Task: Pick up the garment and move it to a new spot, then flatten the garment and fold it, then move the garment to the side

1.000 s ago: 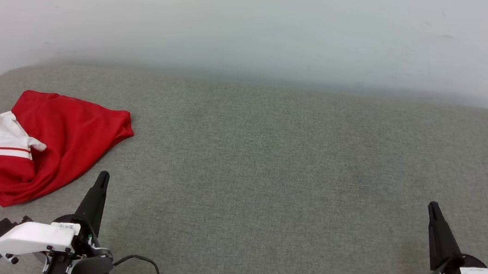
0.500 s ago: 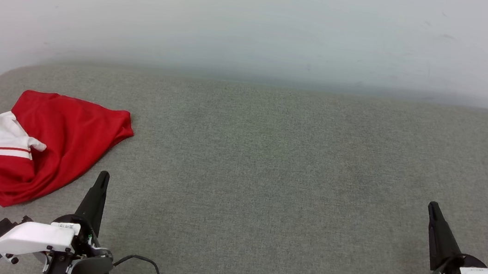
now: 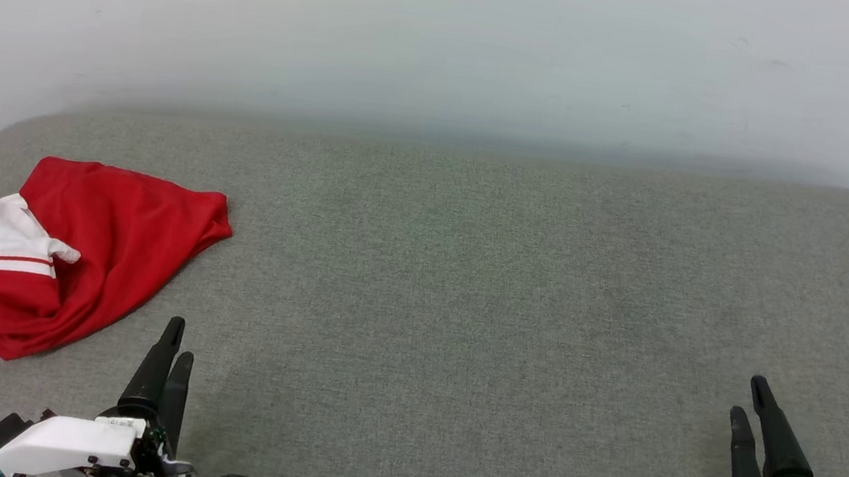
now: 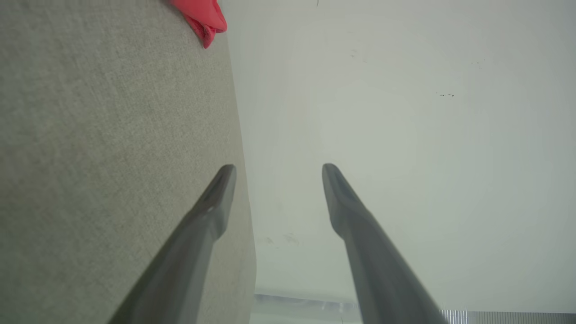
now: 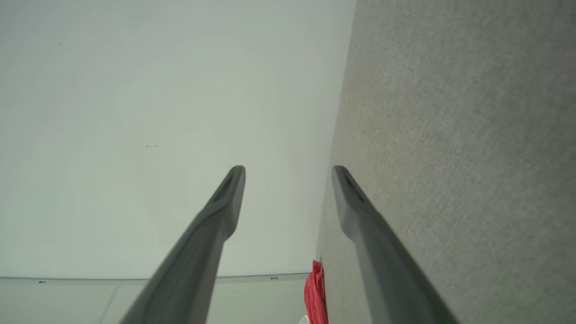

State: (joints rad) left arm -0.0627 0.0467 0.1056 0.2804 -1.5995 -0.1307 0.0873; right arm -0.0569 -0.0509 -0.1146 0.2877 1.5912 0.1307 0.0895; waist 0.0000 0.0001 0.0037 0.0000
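Grey cushion [image 3: 468, 276] had the garment [image 3: 66, 251] bunched untouched at its left edge, while left gripper [image 3: 180, 338] and right gripper [image 3: 747, 396] had just backed toward its near edge, fingers spread, so pickup hadn't started.

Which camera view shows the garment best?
Head view: the garment lies almost whole at the grey surface's left end. Left wrist view has a red corner at its top edge; right wrist view, a red strip at its bottom.
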